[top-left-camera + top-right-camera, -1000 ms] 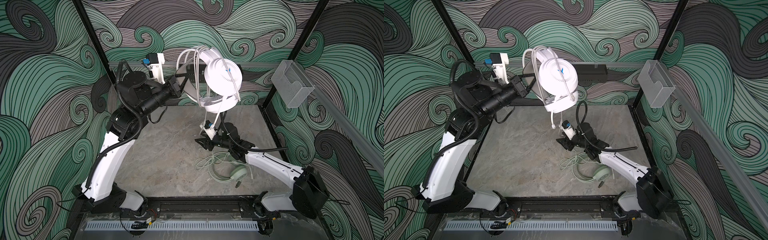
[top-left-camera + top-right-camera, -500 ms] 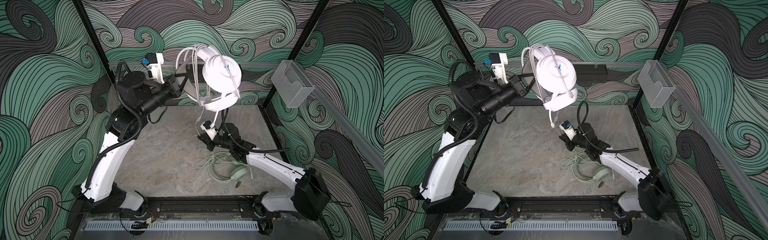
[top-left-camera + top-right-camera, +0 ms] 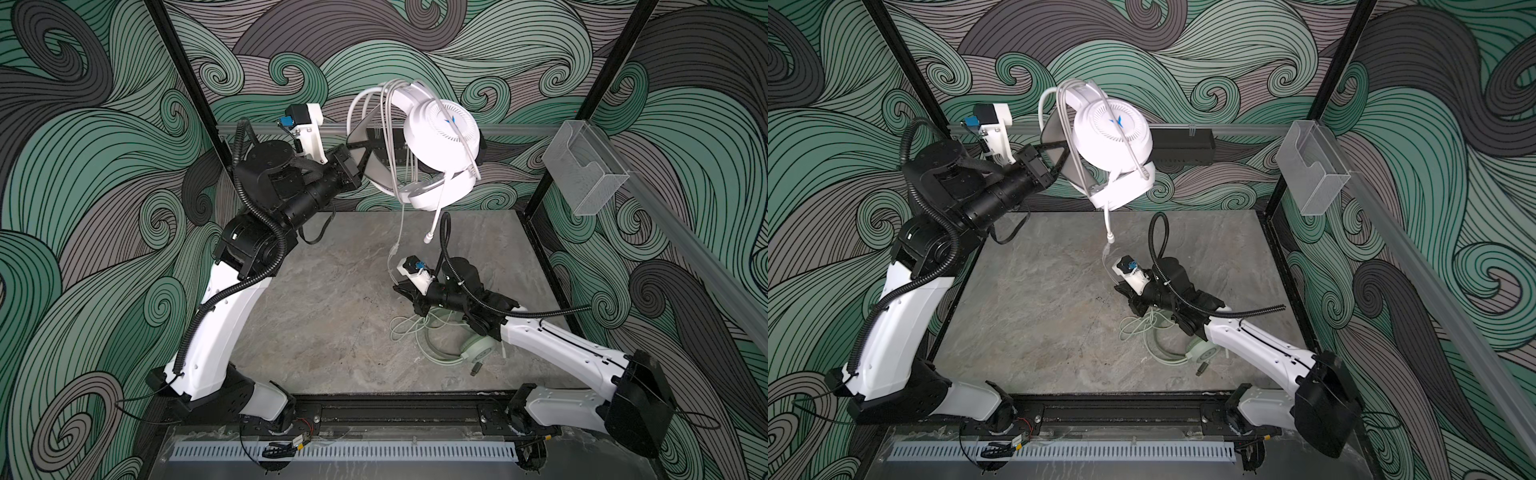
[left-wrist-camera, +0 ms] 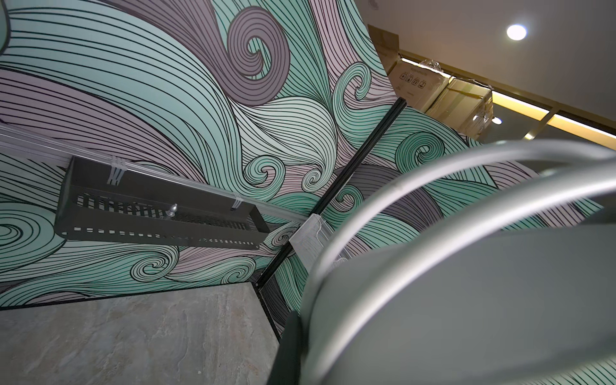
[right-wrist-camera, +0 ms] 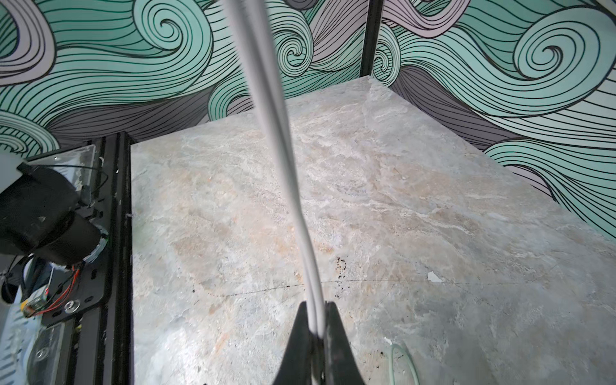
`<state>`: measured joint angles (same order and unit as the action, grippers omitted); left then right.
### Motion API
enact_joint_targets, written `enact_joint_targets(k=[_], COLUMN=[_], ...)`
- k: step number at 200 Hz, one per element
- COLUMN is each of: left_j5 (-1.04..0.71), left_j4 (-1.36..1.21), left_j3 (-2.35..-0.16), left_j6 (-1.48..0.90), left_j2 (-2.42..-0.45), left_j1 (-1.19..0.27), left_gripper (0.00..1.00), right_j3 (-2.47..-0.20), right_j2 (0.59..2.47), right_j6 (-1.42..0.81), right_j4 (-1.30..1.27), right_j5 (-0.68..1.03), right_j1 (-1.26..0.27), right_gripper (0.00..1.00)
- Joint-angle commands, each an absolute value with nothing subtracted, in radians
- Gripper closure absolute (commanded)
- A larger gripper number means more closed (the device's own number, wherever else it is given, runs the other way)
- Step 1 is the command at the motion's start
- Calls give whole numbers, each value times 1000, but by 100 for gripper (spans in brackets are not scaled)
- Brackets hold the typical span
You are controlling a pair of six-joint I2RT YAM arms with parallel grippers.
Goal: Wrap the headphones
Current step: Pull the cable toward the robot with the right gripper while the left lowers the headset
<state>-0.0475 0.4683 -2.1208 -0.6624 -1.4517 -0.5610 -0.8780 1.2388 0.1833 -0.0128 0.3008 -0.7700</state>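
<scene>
Okay, counting: I see two headsets, one white headset (image 3: 442, 137) and one mint headset (image 3: 478, 350). Two arms, left arm (image 3: 220, 320) and right arm (image 3: 561, 347). White cable (image 5: 280, 150), I make that two strands side by side. One clear bin (image 3: 582, 174), one black rack (image 4: 160, 216), one table (image 3: 332, 332).

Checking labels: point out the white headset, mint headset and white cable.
white headset (image 3: 446, 133), in a top view, earcup face
mint headset (image 3: 480, 348), in a top view, earcup
white cable (image 5: 268, 100), right wrist view, doubled strand
</scene>
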Motion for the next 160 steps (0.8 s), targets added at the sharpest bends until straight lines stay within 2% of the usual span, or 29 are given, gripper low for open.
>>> enact_joint_targets(k=[1,79,160], left_j5=[64,189,365], left_j4=[412,468,454], left_j3=[-2174,-2203,-2075], left_j6=[-680,-669,-397], left_j2=[-1463,-1516,-1579], left_j1=[-547,-500,-458], left_gripper=[100,100,100], right_j3=[-859,-899,-1047], right_j2=[1189,1157,1123], right_j6=[209,286,329], right_j4=[67,189,334], right_j5=[255,172,141], right_j1=[-792,-936,-1058], right_gripper=[100,100,100])
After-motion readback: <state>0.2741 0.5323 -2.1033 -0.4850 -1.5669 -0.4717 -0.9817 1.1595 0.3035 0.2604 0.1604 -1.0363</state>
